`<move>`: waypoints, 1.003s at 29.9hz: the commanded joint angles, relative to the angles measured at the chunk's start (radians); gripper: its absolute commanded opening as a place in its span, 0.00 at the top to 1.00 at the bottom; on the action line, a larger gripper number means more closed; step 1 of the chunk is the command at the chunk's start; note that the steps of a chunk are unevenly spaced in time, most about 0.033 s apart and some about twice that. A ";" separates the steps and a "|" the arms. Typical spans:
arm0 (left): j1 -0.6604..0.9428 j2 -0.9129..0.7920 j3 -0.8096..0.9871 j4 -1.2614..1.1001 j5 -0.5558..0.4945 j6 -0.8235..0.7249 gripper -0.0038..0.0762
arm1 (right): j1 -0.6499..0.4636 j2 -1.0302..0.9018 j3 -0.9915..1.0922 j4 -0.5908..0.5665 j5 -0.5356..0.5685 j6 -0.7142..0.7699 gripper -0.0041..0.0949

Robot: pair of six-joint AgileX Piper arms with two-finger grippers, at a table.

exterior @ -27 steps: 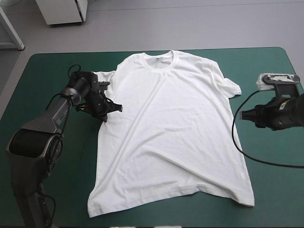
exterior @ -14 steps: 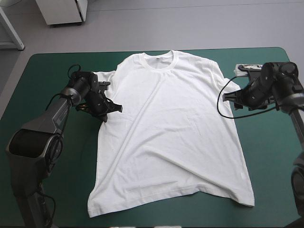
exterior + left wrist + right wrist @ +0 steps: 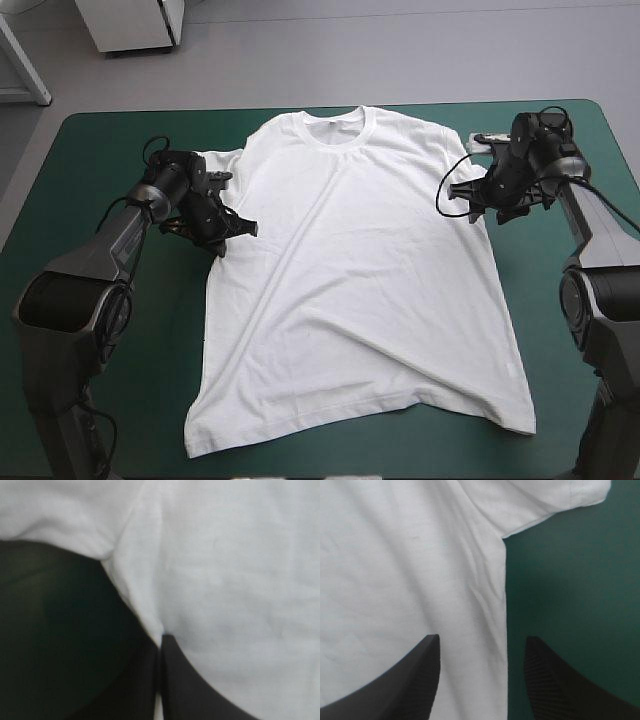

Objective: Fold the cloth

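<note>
1. Where the left gripper point(image 3: 232, 228) meets the T-shirt point(image 3: 360, 270), the high view shows only a dark lump, so its tips are hard to make out there.
2. The left wrist view is closer. The two black fingers point(image 3: 195, 695) are pressed together in a point. A thin strip of white cloth is pinched between them, at the shirt's side edge just under the near sleeve point(image 3: 222, 160).
3. Part of that sleeve is hidden behind the left arm.
4. In the high view the right gripper point(image 3: 478, 205) sits at the shirt's other side edge, just under the other sleeve point(image 3: 485, 180). Its tips show apart below the gripper's body.
5. The right wrist view shows its fingers point(image 3: 410, 680) spread wide apart, holding nothing. The shirt's side edge runs between them.
6. Both wrist views cut off most of the shirt, so it looks like a plain white sheet.
7. The T-shirt lies spread flat in the middle of the teal-green cover point(image 3: 100, 140). Its collar point(image 3: 335, 128) is at the shirt's far end and its hem at the near end.
8. Long soft creases slant across its front.
</note>
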 commanded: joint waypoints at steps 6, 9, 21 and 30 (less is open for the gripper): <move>0.000 -0.022 -0.012 0.019 -0.051 0.018 0.98 | -0.011 0.019 -0.034 0.004 -0.027 -0.020 0.46; 0.000 -0.022 -0.012 0.019 -0.051 0.019 0.98 | -0.011 0.042 -0.034 -0.003 -0.023 -0.020 0.46; 0.000 -0.022 -0.012 -0.004 -0.053 0.019 0.98 | 0.002 0.120 0.007 0.057 0.034 -0.026 0.87; 0.000 -0.022 -0.012 -0.004 -0.047 0.019 0.98 | 0.028 0.113 0.059 0.108 0.039 -0.052 0.98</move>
